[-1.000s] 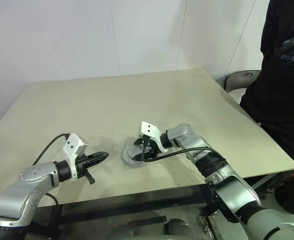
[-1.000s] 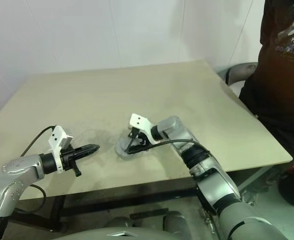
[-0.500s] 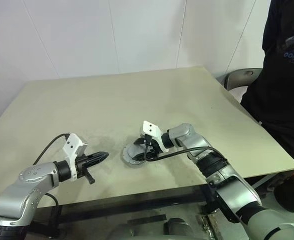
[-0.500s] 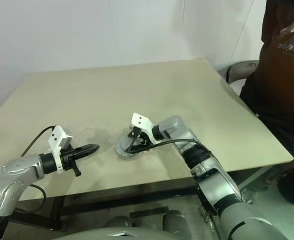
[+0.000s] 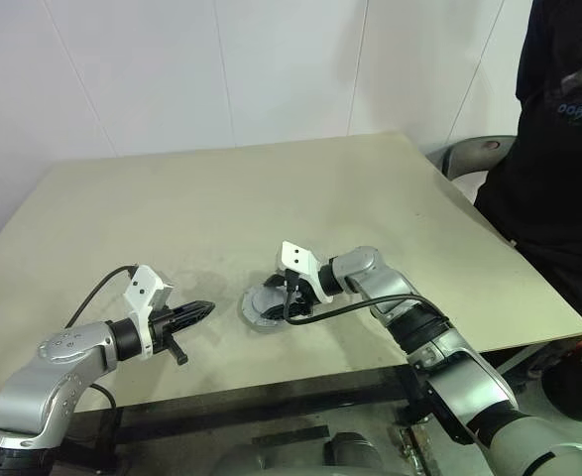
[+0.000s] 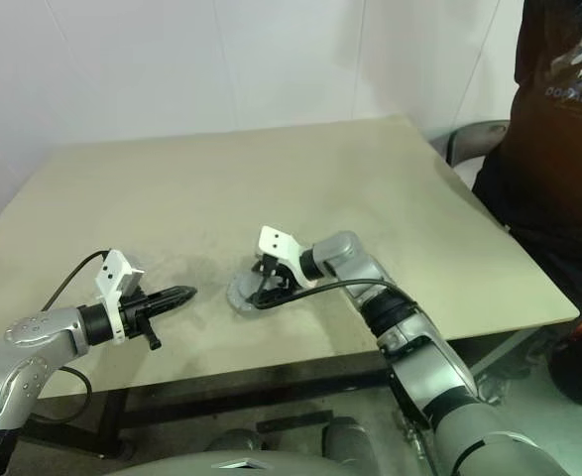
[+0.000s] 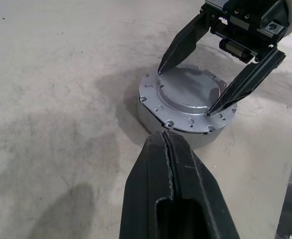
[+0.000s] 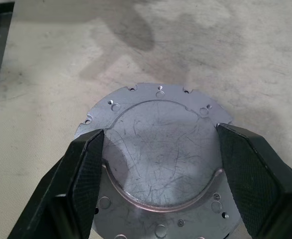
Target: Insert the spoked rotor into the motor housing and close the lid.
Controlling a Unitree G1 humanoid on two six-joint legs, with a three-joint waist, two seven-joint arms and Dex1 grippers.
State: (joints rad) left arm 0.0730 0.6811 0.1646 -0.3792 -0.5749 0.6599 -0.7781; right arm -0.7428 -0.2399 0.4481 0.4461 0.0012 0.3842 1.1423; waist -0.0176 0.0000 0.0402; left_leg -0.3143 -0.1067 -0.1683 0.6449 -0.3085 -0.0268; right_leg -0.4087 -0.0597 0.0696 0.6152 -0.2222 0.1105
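The flat round scratched grey metal lid (image 8: 163, 154), seated on the motor housing (image 7: 158, 119), is being straddled by the right gripper (image 8: 160, 172), jaws apart; the left gripper (image 7: 166, 144) is being kept closed.

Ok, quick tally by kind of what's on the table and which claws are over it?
Lid sitting on the motor housing: 1
Motor housing: 1
Claws: 2, right claw open astride the lid, left claw shut, apart from it
Total: 4

Arms: silver-grey shells, black joints, loose black cables. White wrist brackets. Left gripper (image 5: 199, 310) and right gripper (image 7: 191, 87): black tapered fingers.
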